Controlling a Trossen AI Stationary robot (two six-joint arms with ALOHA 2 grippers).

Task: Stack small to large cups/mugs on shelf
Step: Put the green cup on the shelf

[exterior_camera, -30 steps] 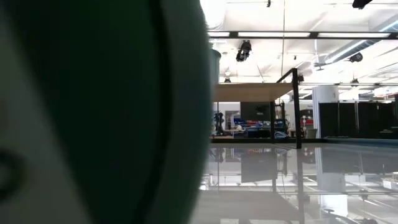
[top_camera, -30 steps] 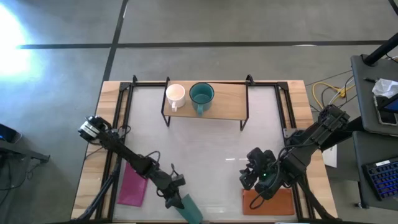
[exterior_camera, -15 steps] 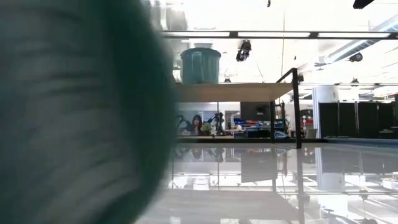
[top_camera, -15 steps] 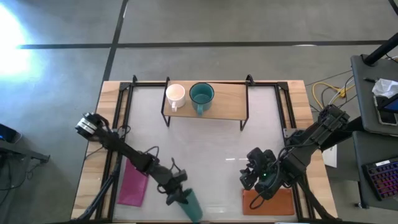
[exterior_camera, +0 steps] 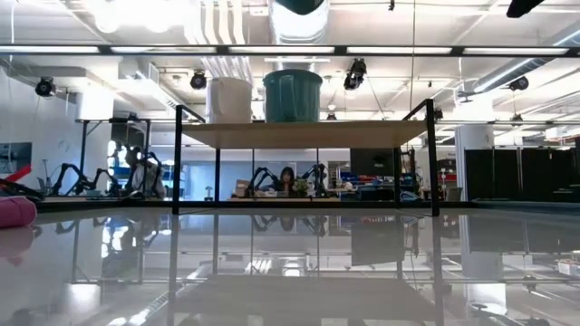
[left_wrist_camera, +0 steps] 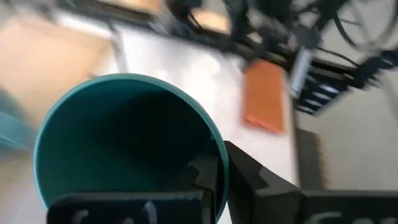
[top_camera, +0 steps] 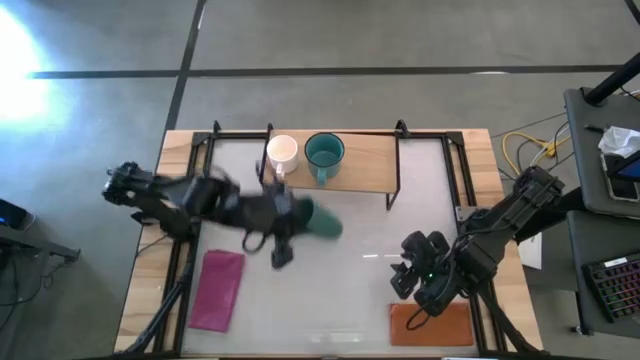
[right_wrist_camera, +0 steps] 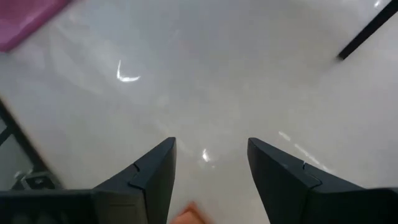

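Observation:
The dark green cup (top_camera: 322, 222) hangs in the air in front of the shelf (top_camera: 365, 165), carried by my left gripper (top_camera: 290, 222), which is shut on it. The left wrist view looks into its open mouth (left_wrist_camera: 118, 143). In the low view only its underside (exterior_camera: 302, 4) shows, at the top edge. On the light-wood shelf (exterior_camera: 362, 134) the white mug (top_camera: 283, 152) (exterior_camera: 229, 100) and the teal mug (top_camera: 324, 152) (exterior_camera: 293, 95) stand upright side by side. My right gripper (top_camera: 412, 268) (right_wrist_camera: 211, 165) is open above the table's right near part. My left gripper (left_wrist_camera: 221, 177) holds the dark green cup by its rim (left_wrist_camera: 219, 149), with one finger inside the mouth and one outside the wall. It comes slanting down from the table's left. The cup is lifted clear, tilted, with its mouth up toward the gripper and its base toward the right.
A pink cloth (top_camera: 220, 288) (exterior_camera: 14, 213) lies near the left near corner and an orange mat (top_camera: 435, 322) near the right near corner. Black frame rails (top_camera: 455, 170) run along the table's sides. The shelf's right half is bare wood.
My left gripper has swung from the table's near edge up and toward the far edge, passing just in front of the shelf, still shut on the dark green cup. The cup, which filled the low view, now hangs high above the table. The right arm has barely shifted.

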